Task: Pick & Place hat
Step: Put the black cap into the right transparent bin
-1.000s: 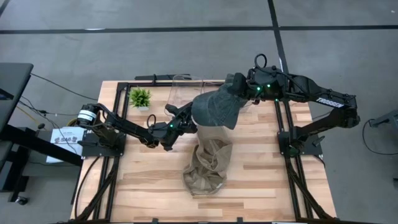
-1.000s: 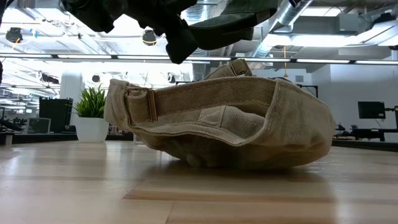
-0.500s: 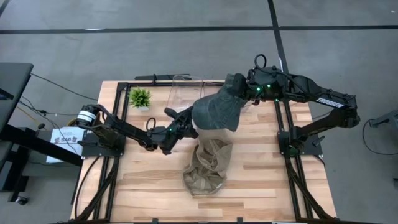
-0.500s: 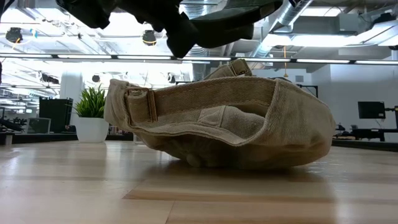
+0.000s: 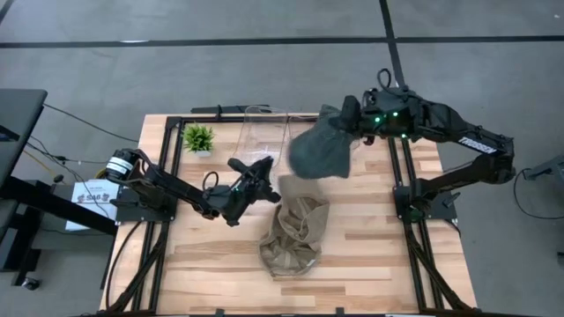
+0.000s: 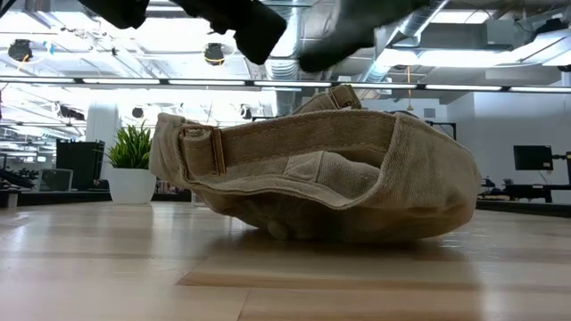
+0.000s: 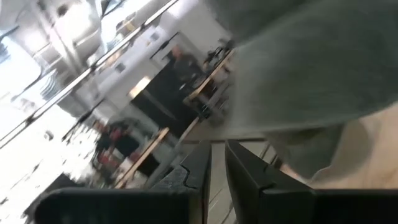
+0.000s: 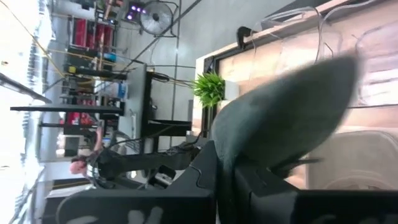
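Note:
A dark grey hat (image 5: 319, 151) hangs in the air over the table's far middle, with my right gripper (image 5: 351, 126) shut on it; it also covers the middle of the right wrist view (image 8: 283, 115). A tan hat (image 5: 293, 231) lies crumpled on the wood table, its rounded underside down in the low view (image 6: 312, 178). My left gripper (image 5: 263, 165) hovers left of the grey hat and apart from it. Its fingers (image 7: 249, 177) stand nearly together with only a thin slit between them, and nothing is in the slit. My right gripper pinches the grey hat's far right edge (image 8: 222, 152) between its two fingers. It comes from the table's right side, slanting a little downward. The hat hangs slack below and to the left of the fingers, lifted clear of the table and of the tan hat.
A clear plastic container (image 5: 262, 130) stands at the far middle, just left of the hanging hat. A small potted plant (image 5: 198, 137) sits at the far left. Black frame rails (image 5: 401, 185) run along the table's sides. People and desks show in the room beyond.
My right gripper has drawn toward the table's right edge, carrying the grey hat with it. The hat has swung away from my left gripper and now hangs narrower. My left gripper has rolled and shifted slightly toward the table's near side.

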